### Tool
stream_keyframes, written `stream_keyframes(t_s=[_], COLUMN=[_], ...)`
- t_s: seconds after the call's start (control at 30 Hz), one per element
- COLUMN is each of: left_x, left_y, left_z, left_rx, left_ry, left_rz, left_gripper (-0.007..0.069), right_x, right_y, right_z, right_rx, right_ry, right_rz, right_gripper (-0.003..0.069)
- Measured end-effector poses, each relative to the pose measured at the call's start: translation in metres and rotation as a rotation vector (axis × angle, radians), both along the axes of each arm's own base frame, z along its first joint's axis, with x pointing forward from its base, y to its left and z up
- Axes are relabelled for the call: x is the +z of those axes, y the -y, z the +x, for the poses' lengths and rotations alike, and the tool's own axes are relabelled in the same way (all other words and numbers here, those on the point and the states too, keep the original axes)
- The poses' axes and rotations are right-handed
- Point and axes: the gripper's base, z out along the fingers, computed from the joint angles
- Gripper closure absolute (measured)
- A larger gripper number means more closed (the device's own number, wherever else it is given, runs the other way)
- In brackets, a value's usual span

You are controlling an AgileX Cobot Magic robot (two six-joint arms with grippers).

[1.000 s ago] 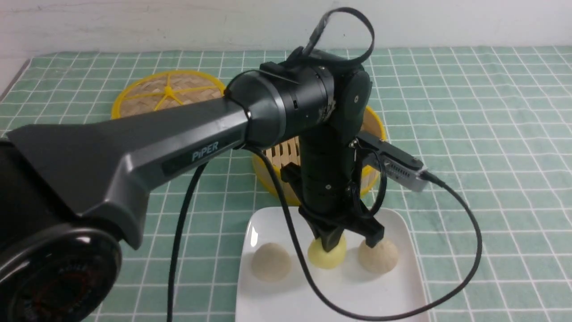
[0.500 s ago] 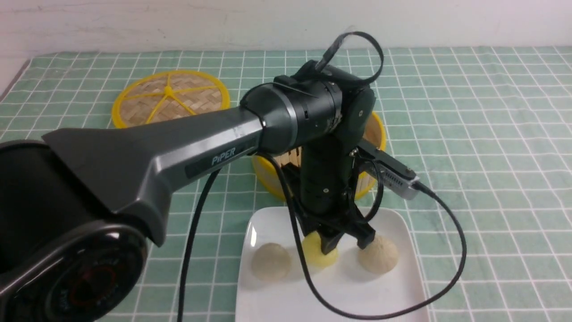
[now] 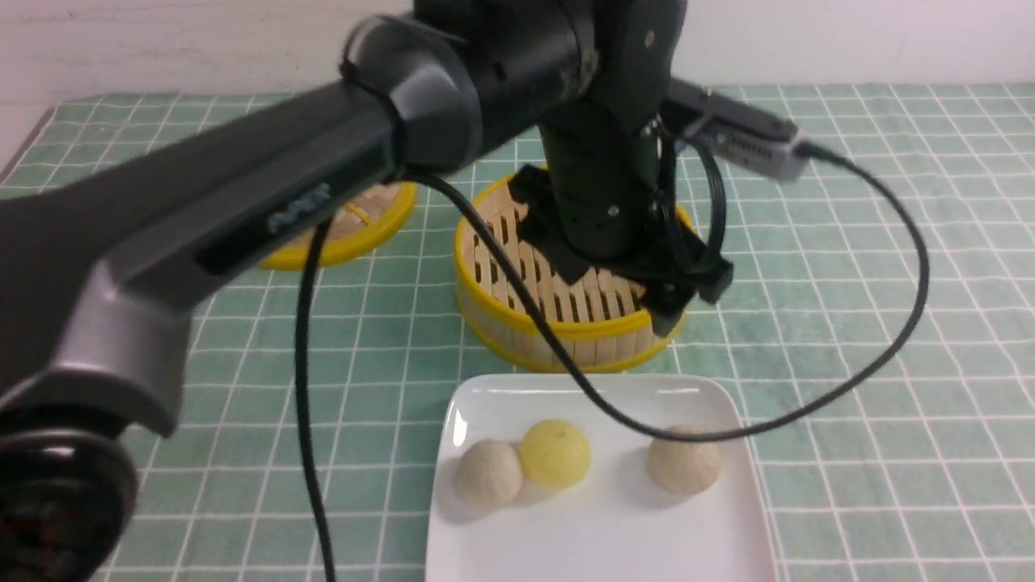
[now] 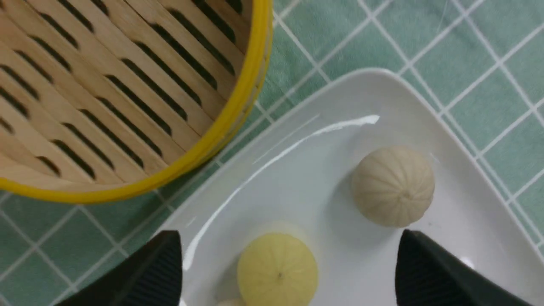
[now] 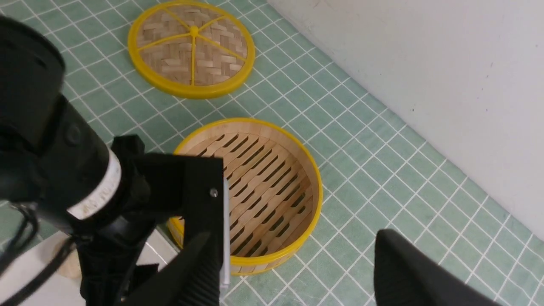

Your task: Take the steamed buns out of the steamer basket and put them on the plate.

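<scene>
All three steamed buns lie on the white plate (image 3: 598,541): a beige one (image 3: 487,473) touching the yellow one (image 3: 555,453), and another beige one (image 3: 683,460) apart to the right. My left gripper (image 3: 614,299) hangs open and empty above the near side of the steamer basket (image 3: 558,330). From its wrist I look down between spread fingers (image 4: 161,267) at the yellow bun (image 4: 277,270), a beige bun (image 4: 393,185) and the plate (image 4: 297,170). The basket (image 5: 255,178) holds nothing. My right gripper (image 5: 293,236) is open and empty, high above the cloth beside the basket.
The flat woven lid (image 5: 191,49) lies on the green checked cloth beyond the basket, partly behind my left arm (image 3: 242,202) in the front view. A black cable (image 3: 889,339) loops over the plate's far edge. A white wall (image 5: 425,63) bounds the table's back.
My left gripper pushed the yellow bun left on the plate with its fingers shut, then opened and rose back over the basket. The yellow bun now rests against the left beige one.
</scene>
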Motion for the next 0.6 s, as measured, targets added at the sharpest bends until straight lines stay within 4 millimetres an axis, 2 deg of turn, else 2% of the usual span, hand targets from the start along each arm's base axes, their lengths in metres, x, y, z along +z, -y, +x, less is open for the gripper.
stream_keyframes(t_s=[0.17, 0.33, 0.37, 0.43, 0.47, 0.5, 0.57, 0.6], left_x=[0.065, 0.126, 0.142, 0.160, 0.162, 0.175, 0.184, 0.196], left_y=[-0.031, -0.075, -0.089, -0.108, -0.111, -0.126, -0.136, -0.151], left_z=[-0.020, -0.045, -0.052, -0.061, -0.062, -0.069, -0.074, -0.082], left_rx=[0.079, 0.202, 0.249, 0.320, 0.336, 0.399, 0.437, 0.482], left_ry=[0.147, 0.345, 0.407, 0.485, 0.497, 0.558, 0.598, 0.661], left_rz=[-0.083, -0.150, -0.165, -0.180, -0.179, -0.188, -0.201, -0.207], left_gripper=[0.0078, 0.0098, 0.0099, 0.0100, 0.0099, 0.0099, 0.0099, 0.0099], right_x=[0.005, 0.011, 0.012, 0.013, 0.013, 0.014, 0.015, 0.017], right_y=[-0.001, -0.001, -0.001, -0.001, -0.001, -0.001, -0.001, 0.000], right_z=[0.003, 0.006, 0.007, 0.007, 0.007, 0.008, 0.008, 0.009], right_rx=[-0.013, -0.039, -0.045, -0.054, -0.054, -0.059, -0.067, -0.080], right_ry=[0.055, 0.107, 0.112, 0.118, 0.119, 0.126, 0.135, 0.152], right_rz=[0.031, 0.086, 0.097, 0.114, 0.114, 0.124, 0.134, 0.151], right_gripper=[0.0174, 0.0174, 0.0174, 0.0174, 0.0174, 0.0174, 0.0174, 0.0174])
